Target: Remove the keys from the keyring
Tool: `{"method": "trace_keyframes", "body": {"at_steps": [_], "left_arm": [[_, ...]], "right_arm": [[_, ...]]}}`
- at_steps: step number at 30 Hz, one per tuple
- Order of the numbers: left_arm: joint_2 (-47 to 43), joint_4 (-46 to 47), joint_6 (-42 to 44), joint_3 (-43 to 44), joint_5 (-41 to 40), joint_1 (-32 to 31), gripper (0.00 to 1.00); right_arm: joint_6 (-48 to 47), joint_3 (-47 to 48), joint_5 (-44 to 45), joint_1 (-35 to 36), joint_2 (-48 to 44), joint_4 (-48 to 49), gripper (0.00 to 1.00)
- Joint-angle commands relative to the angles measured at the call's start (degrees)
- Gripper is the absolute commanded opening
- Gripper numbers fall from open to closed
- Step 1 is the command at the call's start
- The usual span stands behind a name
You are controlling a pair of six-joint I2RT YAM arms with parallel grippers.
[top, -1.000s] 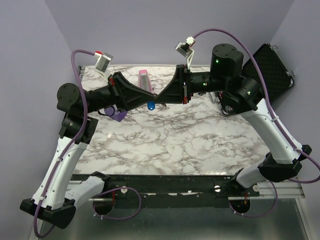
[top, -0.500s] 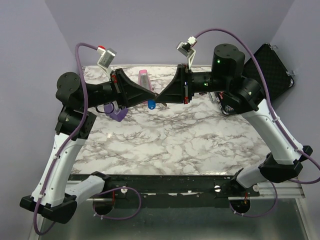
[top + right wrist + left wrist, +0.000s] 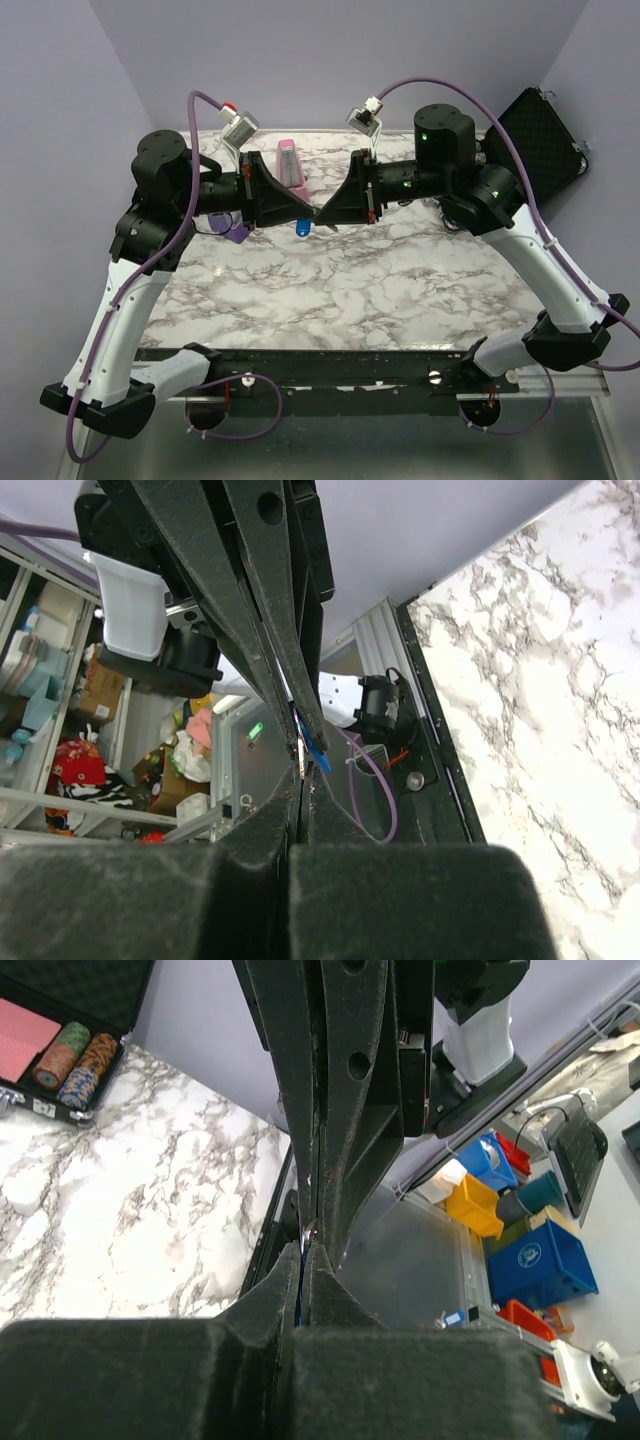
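Note:
My left gripper (image 3: 309, 215) and right gripper (image 3: 323, 216) meet tip to tip above the back middle of the marble table (image 3: 340, 290). The keys (image 3: 302, 228), a tiny bright-blue bundle, hang just below where the tips meet. In the left wrist view my left gripper (image 3: 302, 1248) is shut, with a thin blue sliver between its fingers, and the right gripper's fingers (image 3: 345, 1110) come down from above. In the right wrist view my right gripper (image 3: 304, 776) is shut on a small metal piece, the keyring, and the blue keys (image 3: 316, 752) sit just beyond its tips.
A pink wedge (image 3: 289, 165) lies at the back behind the grippers. A purple wedge (image 3: 236, 233) lies under the left arm. An open black case (image 3: 535, 125) with chips (image 3: 75, 1055) stands at the back right. Storage bins (image 3: 530, 1255) stand off the table.
The left wrist has rolled and the left arm's shoulder has swung right. The joined gripper tips and the blue keys have shifted a little toward the near side, still held tip to tip.

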Motion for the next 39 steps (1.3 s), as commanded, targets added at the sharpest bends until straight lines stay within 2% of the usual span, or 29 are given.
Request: {"method": "trace_keyframes", "body": {"at_steps": [1, 8, 18, 39], "left_arm": [[-0.3, -5.2, 6.1, 0.2, 2.7, 0.6, 0.0], [0.4, -7.0, 8.5, -1.6, 6.1, 0.0, 0.0], [1.7, -21.1, 20.6, -0.1, 6.1, -2.7, 0.0], [1.3, -28.5, 25.7, -1.8, 6.3, -4.8, 0.0]], "right_arm": [[0.1, -0.7, 0.6, -0.3, -4.1, -5.1, 0.01], [0.0, -1.9, 0.5, -0.3, -5.5, -8.5, 0.01], [-0.9, -2.4, -0.3, -0.3, -5.5, -10.5, 0.01], [-5.8, 6.3, 4.5, -0.3, -2.9, -18.8, 0.01]]}}
